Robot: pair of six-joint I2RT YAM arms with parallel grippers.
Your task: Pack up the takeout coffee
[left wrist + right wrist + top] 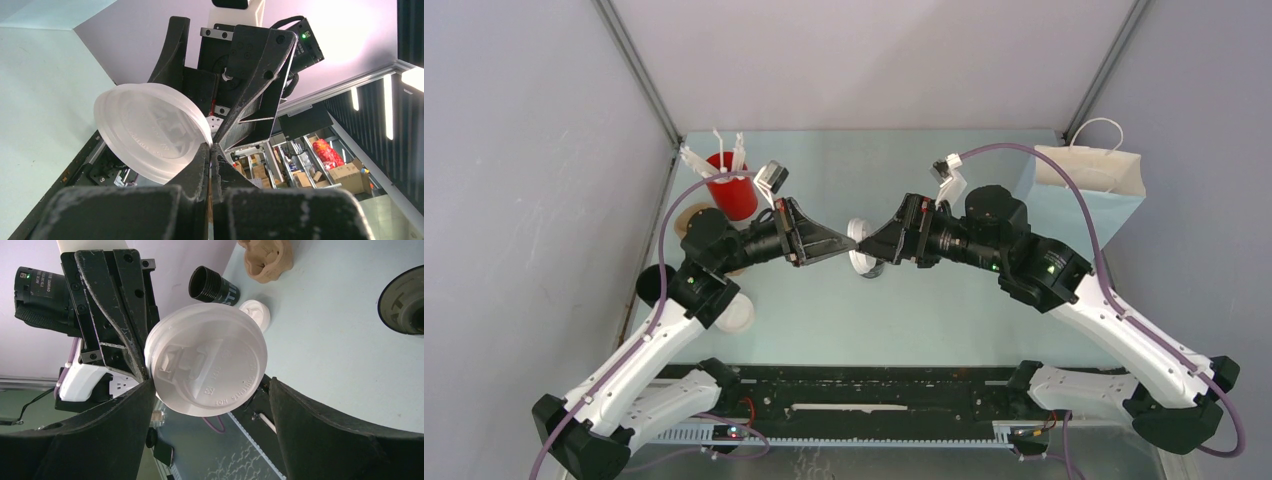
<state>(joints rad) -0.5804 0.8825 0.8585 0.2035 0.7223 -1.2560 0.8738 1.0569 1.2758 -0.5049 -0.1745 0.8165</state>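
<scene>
- My left gripper (210, 150) is pinched narrow on the rim of the lid (210, 365), holding it in the air over the middle of the table (944, 320).
- My right gripper (210, 384) meets it tip to tip, jaws wide, one finger on either side of the lid. I cannot tell whether they touch its rim.
- The lid stands on edge. Its top, with the sip flap, faces my right wrist and its underside faces my left. Its axis therefore runs along the line between my two grippers.
- The cup (212, 286), black and with no lid on it, sits near the middle of the table, below both grippers. Both are about equally near.
- A dark rim (404, 300) shows at the edge of the right wrist view; it is the cup's.
- The bag (1089, 185) stands at the far right corner, on my right arm's side.
- As I judge it, the lid belongs on the cup before any packing. The coming move would then run down toward the cup.
</scene>
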